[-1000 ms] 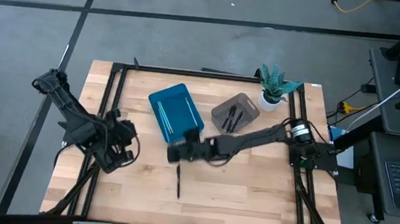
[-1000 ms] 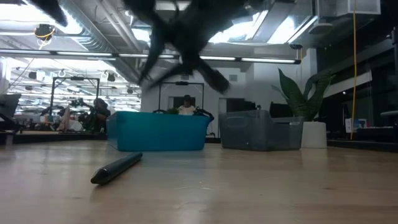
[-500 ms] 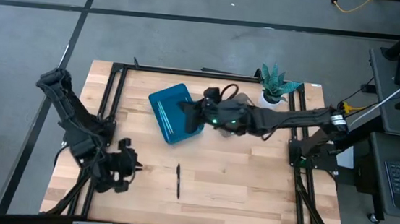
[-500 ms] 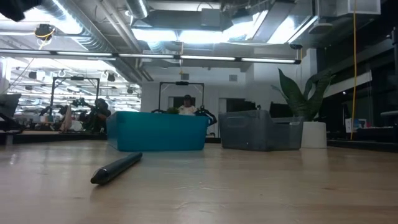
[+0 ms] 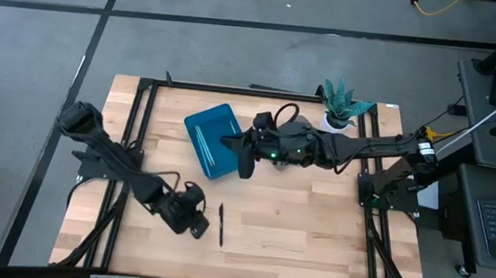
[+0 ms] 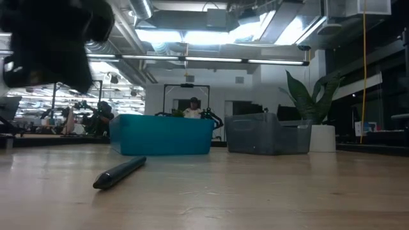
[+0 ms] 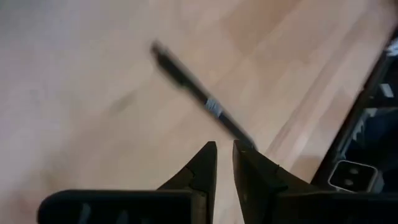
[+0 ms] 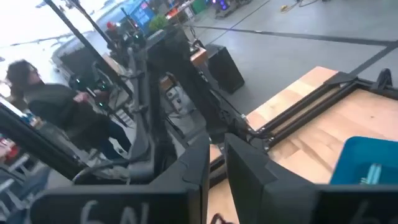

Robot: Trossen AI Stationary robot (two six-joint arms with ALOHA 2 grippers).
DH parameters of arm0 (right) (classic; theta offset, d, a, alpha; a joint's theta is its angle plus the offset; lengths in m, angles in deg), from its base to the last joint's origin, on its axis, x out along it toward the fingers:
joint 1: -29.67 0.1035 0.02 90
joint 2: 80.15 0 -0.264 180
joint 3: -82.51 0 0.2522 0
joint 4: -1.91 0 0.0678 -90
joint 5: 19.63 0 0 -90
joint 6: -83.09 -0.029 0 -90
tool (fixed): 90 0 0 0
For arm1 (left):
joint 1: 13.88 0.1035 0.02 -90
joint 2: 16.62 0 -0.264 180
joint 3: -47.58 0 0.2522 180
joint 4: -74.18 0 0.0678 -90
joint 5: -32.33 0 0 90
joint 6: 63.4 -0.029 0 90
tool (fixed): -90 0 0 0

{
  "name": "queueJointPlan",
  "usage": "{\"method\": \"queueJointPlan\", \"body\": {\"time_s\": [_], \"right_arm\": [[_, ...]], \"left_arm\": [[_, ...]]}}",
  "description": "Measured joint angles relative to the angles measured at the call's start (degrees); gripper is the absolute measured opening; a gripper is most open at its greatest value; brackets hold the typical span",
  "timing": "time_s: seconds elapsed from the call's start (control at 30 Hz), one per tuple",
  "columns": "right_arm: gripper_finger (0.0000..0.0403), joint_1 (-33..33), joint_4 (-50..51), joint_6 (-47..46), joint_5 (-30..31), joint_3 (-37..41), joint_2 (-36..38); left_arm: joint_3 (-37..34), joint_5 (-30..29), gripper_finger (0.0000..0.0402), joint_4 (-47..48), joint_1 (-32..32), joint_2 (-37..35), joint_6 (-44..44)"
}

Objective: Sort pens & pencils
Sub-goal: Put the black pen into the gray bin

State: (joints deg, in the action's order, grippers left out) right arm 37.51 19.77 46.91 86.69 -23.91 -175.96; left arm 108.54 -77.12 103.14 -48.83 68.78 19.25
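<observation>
One black pen (image 5: 221,224) lies flat on the wooden table, also in the low view (image 6: 120,172) and the left wrist view (image 7: 199,96). My left gripper (image 5: 195,225) hangs just left of it, fingers pointing slantwise down (image 7: 224,146), open by a narrow gap with nothing between them. My right gripper (image 5: 245,168) is held high over the right edge of the blue bin (image 5: 216,141). It points about level (image 8: 216,143), with a narrow gap and nothing seen between its fingers. Light blue sticks (image 5: 209,136) lie in the blue bin.
A grey bin (image 6: 268,134) stands right of the blue bin, mostly under my right arm in the high view. A potted plant (image 5: 339,106) is at the far right corner. A black frame (image 5: 142,112) borders the table. A person (image 8: 31,93) is in the room beyond.
My left gripper has come down, first toward the near edge, then rightward up to the black pen, rolling and tipping downward as it went. My right gripper has risen from just above the pen and gone toward the far edge, to over the blue bin. The pen has stayed put.
</observation>
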Motion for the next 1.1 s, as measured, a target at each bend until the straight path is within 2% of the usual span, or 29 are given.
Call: {"method": "queueJointPlan", "body": {"time_s": [0.2,0.4,0.57,0.83,1.1], "right_arm": [[0.0052,-0.1,0.4,4.6,-1.8,0.0,0.0],[0.0052,-0.1,0.6,8.4,-3.5,-0.1,0.2],[0.0052,-0.2,1.1,11.1,-6.0,-0.1,1.9],[0.0052,1.1,5.8,16.6,-5.4,-0.1,9.3],[0.0052,3.3,10.9,21.3,-1.0,-0.1,14.0]], "left_arm": [[4.2,0.6,0.0045,-0.4,1.6,6.6,9.8],[10.2,-0.5,0.0045,-0.4,3.9,10.5,10.3],[12.1,-0.6,0.0045,1.7,5.1,13.5,13.2],[12.1,-2.3,0.0055,4.5,4.6,14.7,19.2],[12.1,-0.6,0.0080,4.8,6.4,14.8,21.8]]}}
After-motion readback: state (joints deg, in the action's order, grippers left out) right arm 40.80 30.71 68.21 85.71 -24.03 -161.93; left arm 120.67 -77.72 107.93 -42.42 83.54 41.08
